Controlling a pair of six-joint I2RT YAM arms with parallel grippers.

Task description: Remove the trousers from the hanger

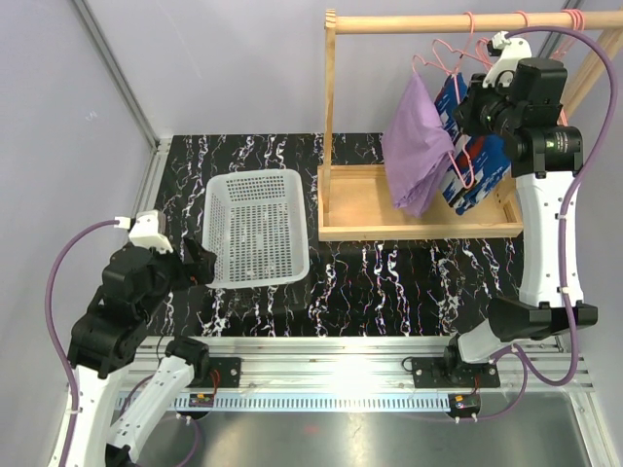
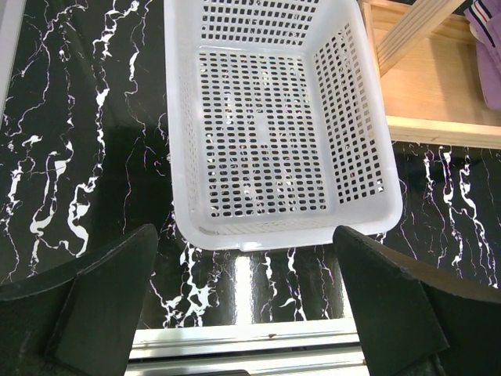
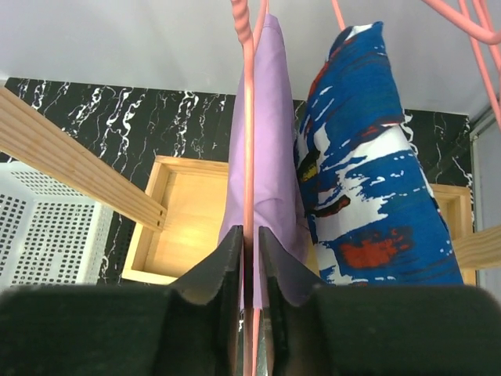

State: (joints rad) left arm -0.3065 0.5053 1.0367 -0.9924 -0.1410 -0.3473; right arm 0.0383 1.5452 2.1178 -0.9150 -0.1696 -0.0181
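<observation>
**Both pairs hang at the far right, and our right tool grips a hanger.**

The lilac trousers (image 1: 419,146) and the blue patterned trousers (image 1: 482,170) hang from the wooden rack (image 1: 438,23). Our right tool (image 3: 249,235) is clenched on the pink hanger (image 3: 247,117), seemingly the lilac pair's. We judge it best to hold it steady and slide the cloth off without snagging the neighbour. Our left tool (image 2: 243,235) sits released by the white basket (image 1: 258,175) on the tabletop (image 1: 389,282). We see no readable writing.
</observation>
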